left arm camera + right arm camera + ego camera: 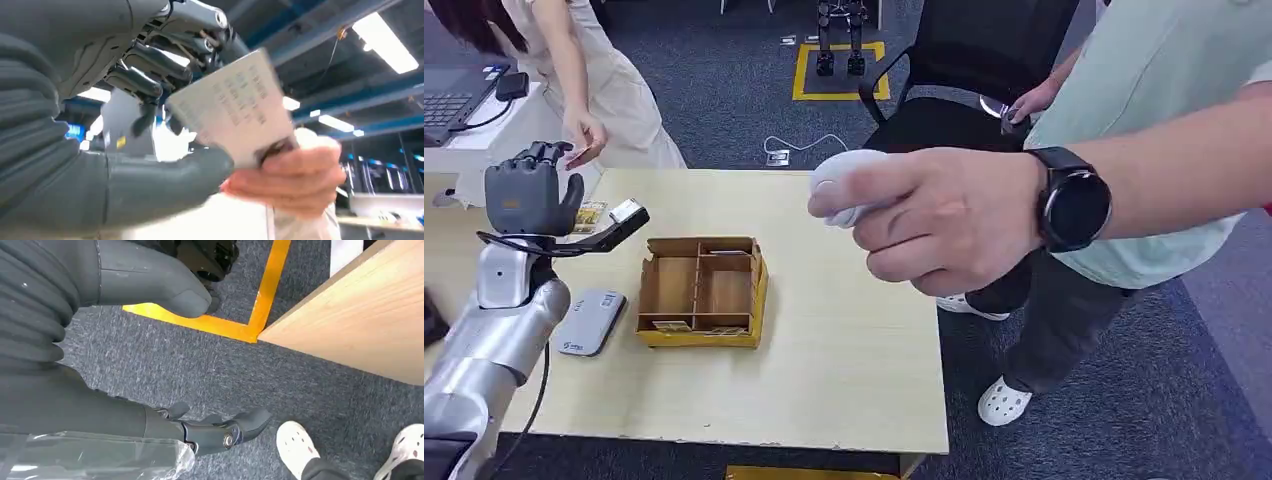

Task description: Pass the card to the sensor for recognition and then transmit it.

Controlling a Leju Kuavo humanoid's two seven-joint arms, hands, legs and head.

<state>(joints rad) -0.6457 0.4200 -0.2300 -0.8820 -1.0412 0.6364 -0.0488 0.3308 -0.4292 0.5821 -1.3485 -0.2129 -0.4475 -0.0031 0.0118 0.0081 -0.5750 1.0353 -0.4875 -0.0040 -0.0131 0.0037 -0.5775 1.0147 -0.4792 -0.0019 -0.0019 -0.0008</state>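
Up by the table's far left corner, my left hand [524, 190] is raised, w/ a white printed card [235, 107] between its dark fingers [145, 67] and thick grey thumb. A person's hand [290, 177] pinches the same card's other edge, so we both hold it. My right hand [220, 432] hangs low over grey carpet, fingers loosely apart, holding nothing. On the light wooden table [844, 380] sits an open brown cardboard box w/ dividers [701, 292]; a few small cards lie in its near compartments, others look bare. Left of the box lies a grey flat card sensor [590, 321]. Another person's hand w/ a black watch [944, 225] holds a white rounded object near the camera.
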